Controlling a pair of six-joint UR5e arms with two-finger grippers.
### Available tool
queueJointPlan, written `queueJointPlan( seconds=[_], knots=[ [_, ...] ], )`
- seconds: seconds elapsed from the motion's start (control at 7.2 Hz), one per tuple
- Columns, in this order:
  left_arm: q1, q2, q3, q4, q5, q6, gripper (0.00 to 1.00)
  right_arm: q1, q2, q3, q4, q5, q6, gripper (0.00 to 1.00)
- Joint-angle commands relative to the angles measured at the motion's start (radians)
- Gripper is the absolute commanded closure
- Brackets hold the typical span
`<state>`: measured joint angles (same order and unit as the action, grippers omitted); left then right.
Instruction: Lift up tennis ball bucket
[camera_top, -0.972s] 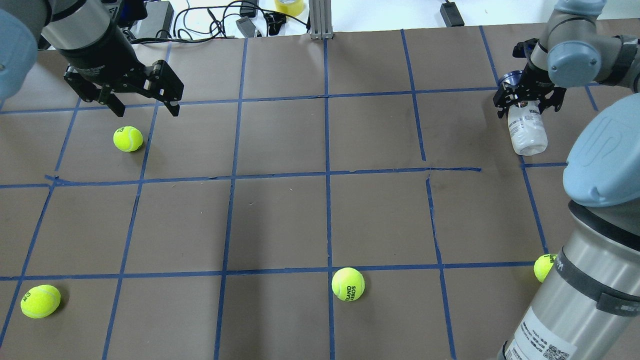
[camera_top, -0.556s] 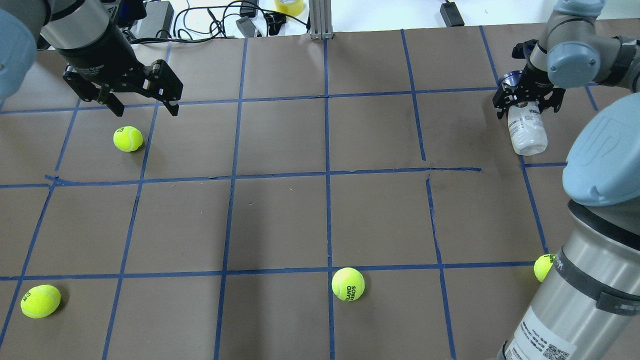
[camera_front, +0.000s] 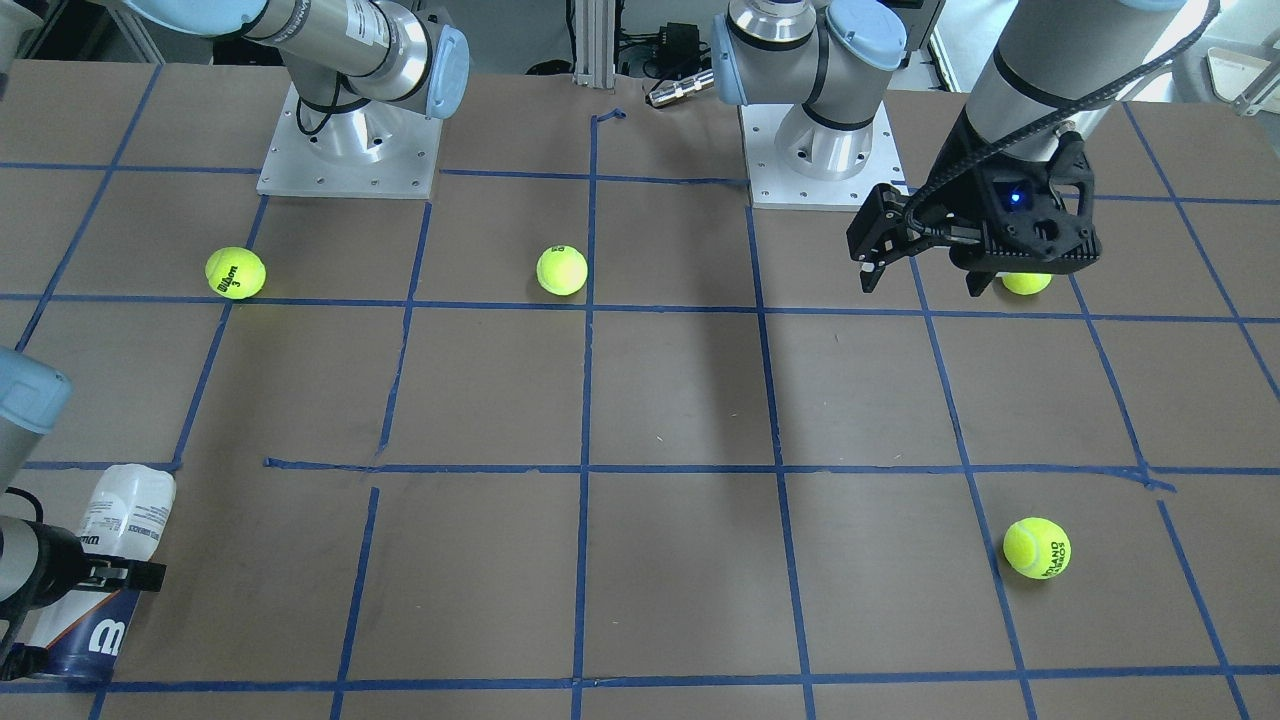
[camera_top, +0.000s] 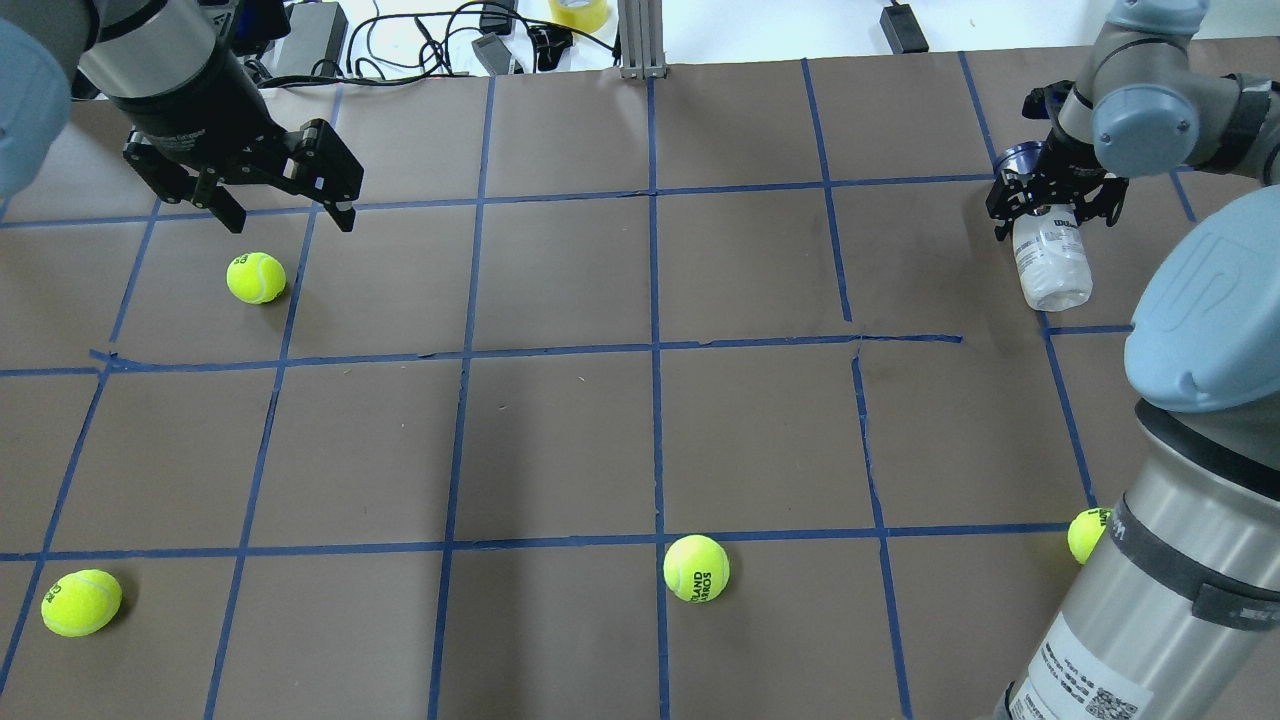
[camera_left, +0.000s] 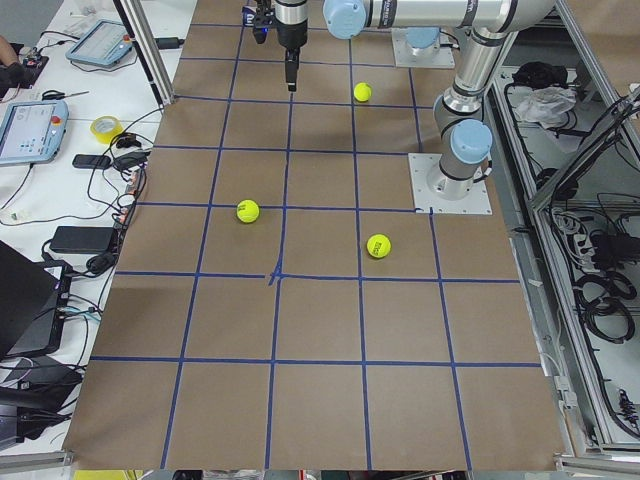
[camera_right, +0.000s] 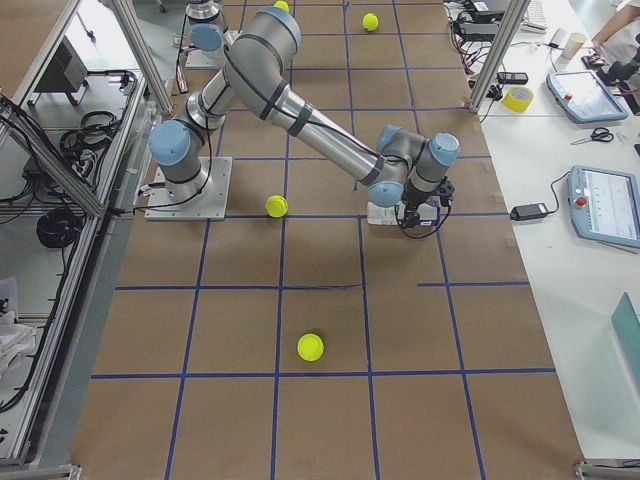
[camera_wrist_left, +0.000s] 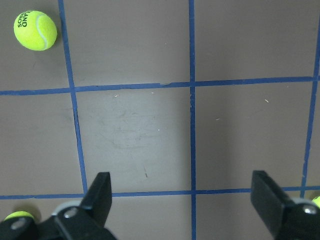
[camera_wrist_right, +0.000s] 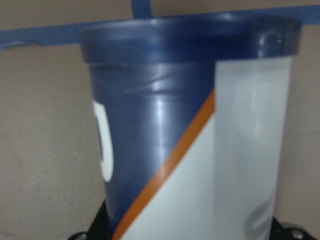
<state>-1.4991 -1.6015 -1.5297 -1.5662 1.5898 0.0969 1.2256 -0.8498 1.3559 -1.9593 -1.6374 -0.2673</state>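
Clear navy-banded cylindrical plastic can (camera_top: 1055, 270) lying on its side, navy end away from robot, right gripper (camera_top: 1050, 218) closing on it, left gripper (camera_top: 290, 222) spread.

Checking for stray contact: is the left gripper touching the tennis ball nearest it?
Apart. Overhead view shows a gap between the left gripper and the tennis ball.

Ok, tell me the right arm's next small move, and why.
Probably squeeze the right gripper shut on the tennis ball bucket. The gripper straddles the bucket's navy end, the bucket lies flat on the table, and a firm grip isn't evident yet.
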Motion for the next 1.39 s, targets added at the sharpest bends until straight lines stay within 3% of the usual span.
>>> queueJointPlan(
  seconds=[0.0,0.28,0.69,1.25],
  knots=[
    [0.0,0.002,0.002,0.0,0.002,0.0,0.0,0.0,-0.006,-0.001,0.002,-0.001,-0.021,0.24],
    [0.008,0.0,0.006,0.009,0.005,0.015,0.0,0.0,-0.012,-0.003,0.003,0.007,-0.049,0.43],
    [0.089,0.005,0.022,0.024,-0.04,0.015,0.0,0.017,-0.053,-0.009,0.003,0.019,-0.157,0.43],
    [0.143,0.024,0.022,0.015,-0.037,0.038,0.0,0.24,-0.121,-0.009,0.002,0.074,-0.295,0.43]
  ],
)
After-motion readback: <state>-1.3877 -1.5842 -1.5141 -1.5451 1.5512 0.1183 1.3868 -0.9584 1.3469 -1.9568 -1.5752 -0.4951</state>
